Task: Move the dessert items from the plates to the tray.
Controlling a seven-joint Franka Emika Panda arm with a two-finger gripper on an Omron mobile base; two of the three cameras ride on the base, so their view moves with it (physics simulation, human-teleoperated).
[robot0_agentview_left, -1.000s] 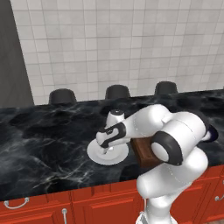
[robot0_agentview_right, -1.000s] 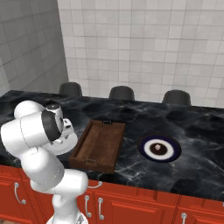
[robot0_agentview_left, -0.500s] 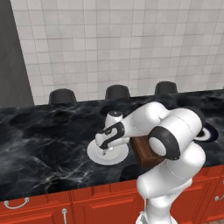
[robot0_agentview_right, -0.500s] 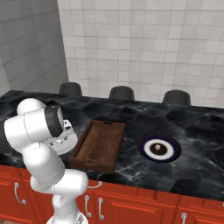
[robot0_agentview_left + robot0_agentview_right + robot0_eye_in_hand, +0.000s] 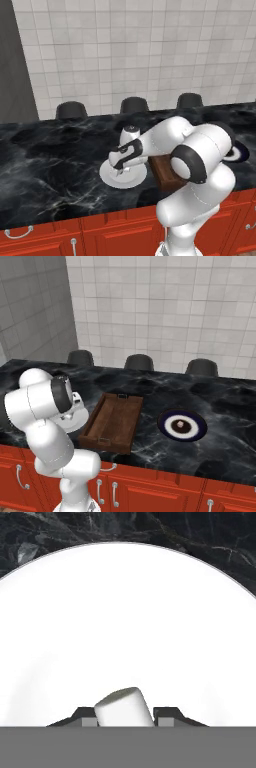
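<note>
From my hand camera, the white oblong dessert piece (image 5: 123,707) lies on the white plate (image 5: 125,622) between my tool (image 5: 123,718)'s two fingertips (image 5: 82,718), which flank it closely; I cannot tell whether they press it. The right base view adds the wooden tray (image 5: 114,422) beside me and the navy-rimmed plate (image 5: 181,425) beyond it, with open tabletop (image 5: 230,421) around.

A black marble counter (image 5: 220,401) runs over red cabinets. On it lie a white plate (image 5: 107,176) at the left, a brown wooden tray (image 5: 114,422) beside it, and a navy-rimmed plate (image 5: 181,425) further right.
</note>
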